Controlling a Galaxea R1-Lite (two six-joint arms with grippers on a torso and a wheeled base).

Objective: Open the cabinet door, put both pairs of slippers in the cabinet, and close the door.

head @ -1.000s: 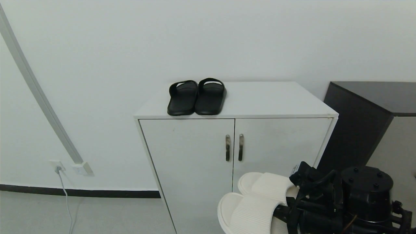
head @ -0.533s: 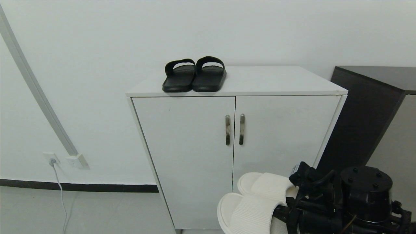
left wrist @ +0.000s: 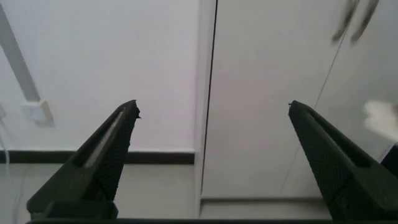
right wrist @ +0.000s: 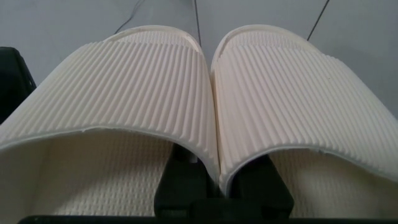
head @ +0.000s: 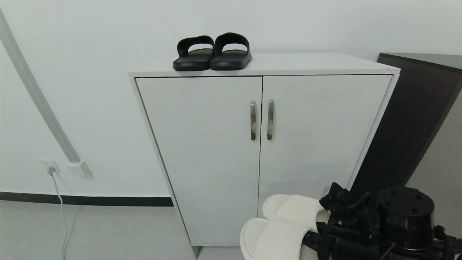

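Head view: black slippers [head: 212, 55] sit on top of the closed cabinet [head: 202, 144]; right end effector [head: 326, 220] grips the white slippers [head: 285, 225] down in front; left end effector [left wrist: 214, 107] is spread wide, holding nothing.

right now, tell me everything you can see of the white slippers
The white slippers are a cream pair of open-toed slides with wide ribbed straps and finely textured footbeds, apparently soft foam. They lie side by side, inner edges touching, toes to the left. The right end effector grips them by the inner sides of the straps, where the two meet, and seems to hold them off the floor, low before the closed right door.
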